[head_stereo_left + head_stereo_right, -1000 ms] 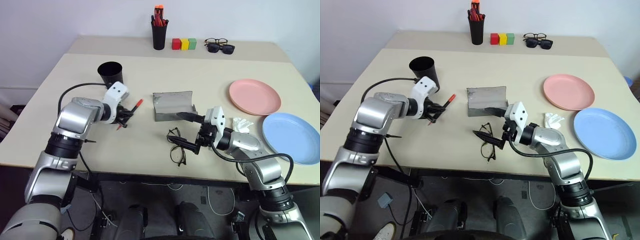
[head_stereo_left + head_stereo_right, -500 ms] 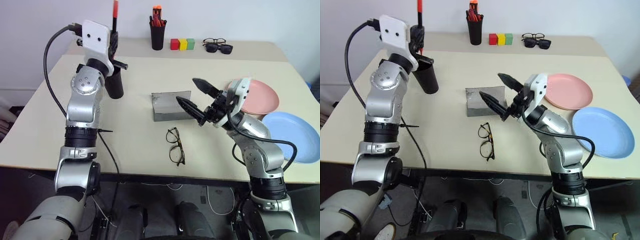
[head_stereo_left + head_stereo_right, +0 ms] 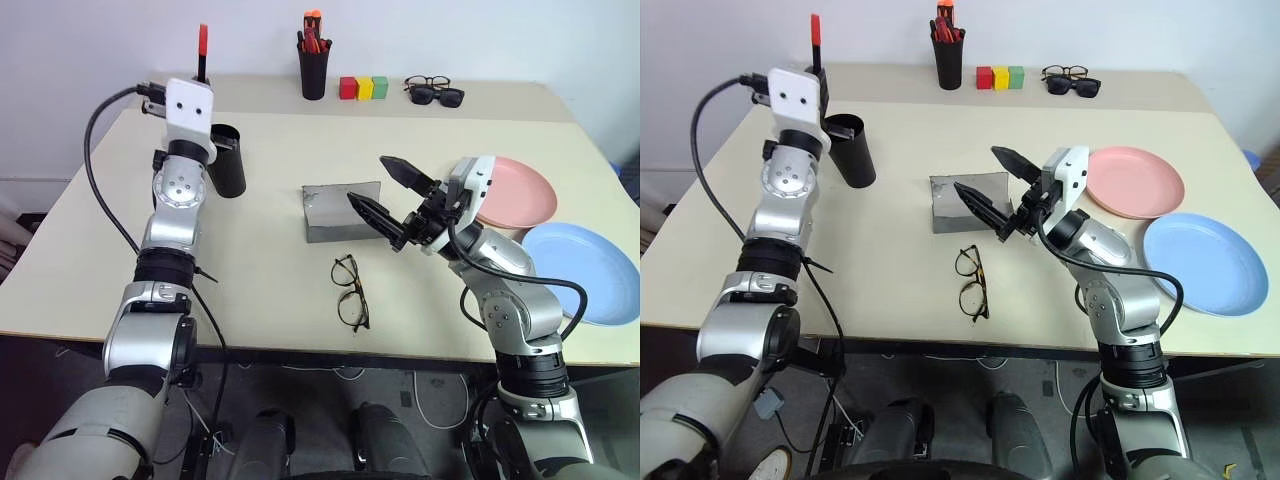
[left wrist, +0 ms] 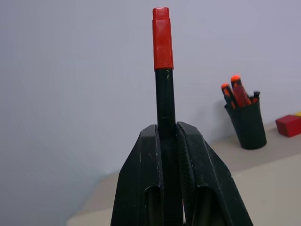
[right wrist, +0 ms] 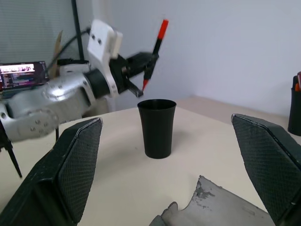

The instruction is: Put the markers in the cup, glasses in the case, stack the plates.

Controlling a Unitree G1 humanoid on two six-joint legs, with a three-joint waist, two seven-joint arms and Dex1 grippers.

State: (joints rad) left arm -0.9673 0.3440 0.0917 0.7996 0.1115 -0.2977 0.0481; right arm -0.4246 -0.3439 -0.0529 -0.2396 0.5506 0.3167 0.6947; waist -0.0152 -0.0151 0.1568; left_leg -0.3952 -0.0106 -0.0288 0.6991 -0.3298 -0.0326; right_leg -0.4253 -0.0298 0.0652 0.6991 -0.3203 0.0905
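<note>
1. Red-capped marker [image 3: 202, 52] pinched in the left pincer [image 4: 167, 141], cap up, held upright just above the cup [image 3: 226, 160]. Judged: stood on end so it can drop straight into the mouth.
2. The cup stands at about 10 o'clock on the tabletop [image 3: 270, 260], mouth open. Whether the second marker is inside, I cannot tell.
3. Glasses [image 3: 352, 291] lie near the front edge at about 6 o'clock, temples folded, untouched, just in front of the case [image 3: 345, 211].
4. The grey case sits at centre, lid raised, its open side toward the glasses; likely left open to receive them.
5. Right pincer [image 3: 385, 200] hovers above the case with jaws spread wide, empty, pointing toward the cup side. Judged: raised clear of the tabletop while the left arm works.
6. Pink plate [image 3: 520, 195] at about 3 o'clock, blue plate [image 3: 585, 270] at about 4 o'clock; side by side, rims close, not yet stacked.
7. Back edge, 12 o'clock: pen holder [image 3: 315, 70] with red and orange pens, three coloured blocks [image 3: 361, 88], sunglasses [image 3: 437, 96] with another pair just behind. Judged not part of the job.
</note>
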